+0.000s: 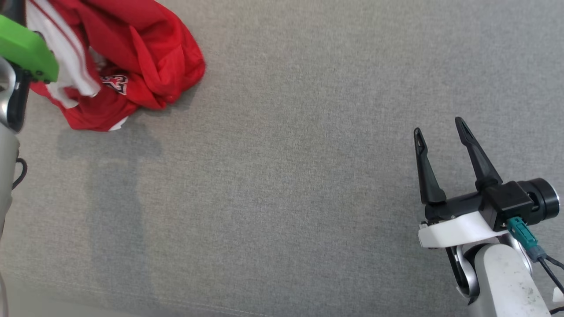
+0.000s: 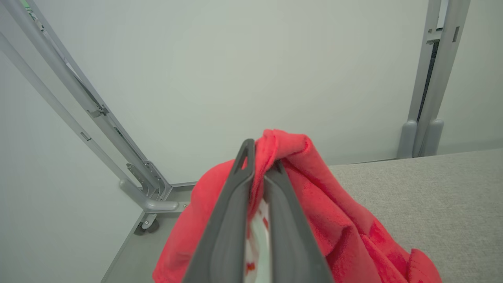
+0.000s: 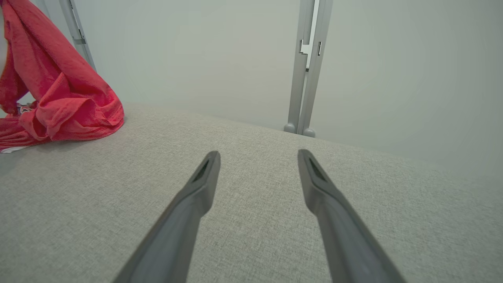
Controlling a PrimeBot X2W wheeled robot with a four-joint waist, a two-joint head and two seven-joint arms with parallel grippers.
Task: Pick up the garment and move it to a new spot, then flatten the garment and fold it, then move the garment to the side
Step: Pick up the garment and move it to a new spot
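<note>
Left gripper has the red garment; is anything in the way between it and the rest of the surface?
Nothing visible does. The left gripper is shut on the red garment, and the grey fabric surface beside it is bare up to the open right gripper.

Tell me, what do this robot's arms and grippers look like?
Each gripper has two long, dark fingers with slotted tips: see the right gripper and the left gripper. The right one sits on a black block with a white bracket and a pale grey forearm; a teal plug with a black cable fits into it. The left arm carries a bright green cover.
</note>
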